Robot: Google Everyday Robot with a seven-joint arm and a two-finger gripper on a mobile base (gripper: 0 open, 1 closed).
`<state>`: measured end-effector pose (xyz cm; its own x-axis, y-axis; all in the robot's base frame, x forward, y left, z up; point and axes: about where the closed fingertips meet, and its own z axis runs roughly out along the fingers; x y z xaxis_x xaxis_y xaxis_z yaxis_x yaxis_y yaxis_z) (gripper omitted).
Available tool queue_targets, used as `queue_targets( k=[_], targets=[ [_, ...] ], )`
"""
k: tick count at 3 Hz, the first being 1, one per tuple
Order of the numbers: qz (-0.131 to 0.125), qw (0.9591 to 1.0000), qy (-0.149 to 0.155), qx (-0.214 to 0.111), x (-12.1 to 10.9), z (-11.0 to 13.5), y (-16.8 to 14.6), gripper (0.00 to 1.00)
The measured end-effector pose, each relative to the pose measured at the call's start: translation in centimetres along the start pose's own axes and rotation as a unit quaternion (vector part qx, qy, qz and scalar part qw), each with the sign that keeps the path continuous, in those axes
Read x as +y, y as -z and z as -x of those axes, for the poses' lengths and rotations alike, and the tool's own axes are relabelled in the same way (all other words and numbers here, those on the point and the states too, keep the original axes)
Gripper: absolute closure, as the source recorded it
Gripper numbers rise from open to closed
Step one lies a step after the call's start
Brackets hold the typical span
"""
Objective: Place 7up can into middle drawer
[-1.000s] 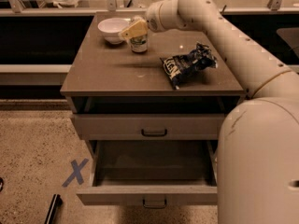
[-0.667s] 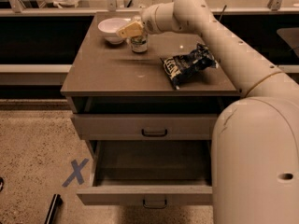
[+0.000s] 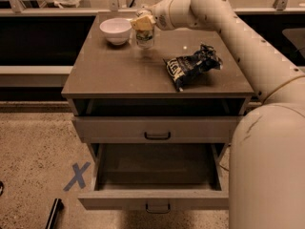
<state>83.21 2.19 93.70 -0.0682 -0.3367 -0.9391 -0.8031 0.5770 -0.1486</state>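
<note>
My gripper (image 3: 143,23) was closing around the 7up can (image 3: 145,38) at the back of the cabinet top (image 3: 109,75). The bowl (image 3: 116,30) stood just beside the can at ten o'clock, and the chip bag (image 3: 193,66) lay apart at four. At six o'clock, the middle drawer (image 3: 152,199) hung pulled out beneath the upper drawer (image 3: 157,127).

The arm (image 3: 228,27) is cream-white, built of smooth, rounded tubular casings joined at faint ring seams. A row of small dark dots runs along the forearm's edge. The bulky near-right shell (image 3: 267,171) carries a few dark scuff marks. The gripper (image 3: 144,23), pale yellow, caps the arm's far left end.
</note>
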Motion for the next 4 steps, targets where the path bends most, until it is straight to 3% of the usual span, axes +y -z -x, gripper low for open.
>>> queue_targets(
  k=[1, 2, 3, 4],
  targets=[
    [0.022, 0.9978, 0.029, -0.056, 1.0, 4.1, 5.7, 1.00],
    [0.113, 0.9825, 0.055, -0.137, 5.7, 4.2, 10.8, 1.00],
    [0.118, 0.9797, 0.072, -0.145, 6.6, 5.3, 10.2, 1.00],
    [0.125, 0.9788, 0.069, -0.146, 6.8, 5.5, 10.0, 1.00]
  ],
)
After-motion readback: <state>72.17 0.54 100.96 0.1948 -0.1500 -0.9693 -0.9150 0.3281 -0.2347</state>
